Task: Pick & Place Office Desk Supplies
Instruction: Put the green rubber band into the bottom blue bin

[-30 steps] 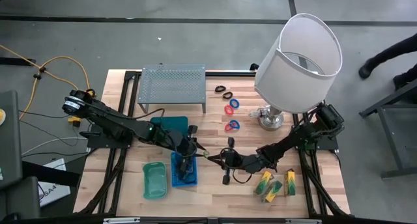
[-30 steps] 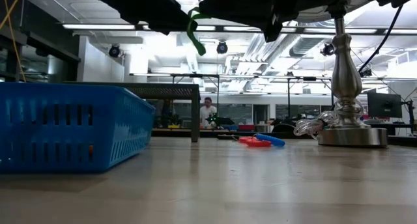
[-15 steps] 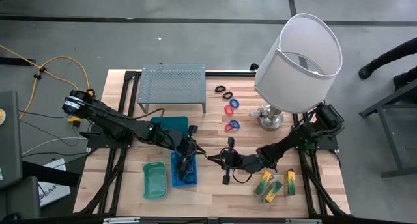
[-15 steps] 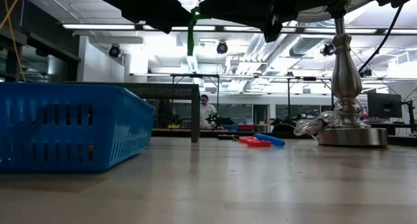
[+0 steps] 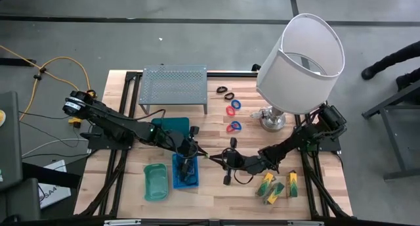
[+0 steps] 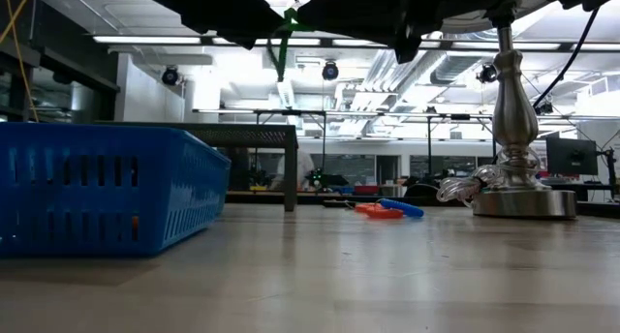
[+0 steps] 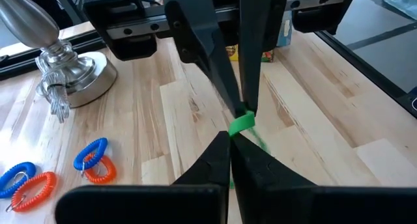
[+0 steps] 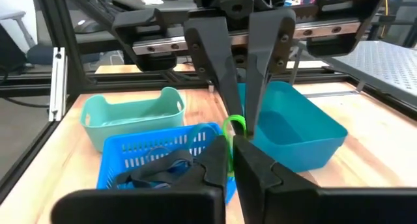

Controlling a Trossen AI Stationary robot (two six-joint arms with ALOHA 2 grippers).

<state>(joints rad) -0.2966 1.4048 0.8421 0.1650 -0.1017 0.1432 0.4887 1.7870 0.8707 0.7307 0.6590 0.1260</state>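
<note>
A thin green band (image 7: 242,122) is held in the air between my two grippers, just right of the blue basket (image 5: 186,170). My left gripper (image 7: 230,140) is shut on one part of it. My right gripper (image 8: 230,146) comes from the opposite side and is shut on it too. In the low view a short piece of the band (image 6: 282,47) hangs below the fingers. Red and blue rings (image 5: 233,117) and black loops (image 5: 225,92) lie on the table near the rack. Yellow-green packets (image 5: 279,185) lie at the near right. My left gripper pinches the green band's near part (image 7: 234,129) between its two fingertips, reaching almost level from the table's left. The band is lifted clear of the table. My right gripper pinches the band's loop (image 8: 229,127) between its fingertips, reaching almost level from the table's right, tip to tip with the left fingers. The band is lifted clear, and a short piece hangs below.
A teal bin (image 5: 172,126) and a light-green bin (image 5: 156,181) stand beside the blue basket. A grey perforated rack (image 5: 174,85) stands at the far left. A lamp with a big white shade (image 5: 300,55) stands on its metal base (image 5: 272,119) at the far right.
My left gripper has shut on the green band that my right gripper holds. A second ago the band hung in a curve below the right fingers; it then hung straight, and now only a short piece shows below the meeting fingertips. Neither arm has shifted.
</note>
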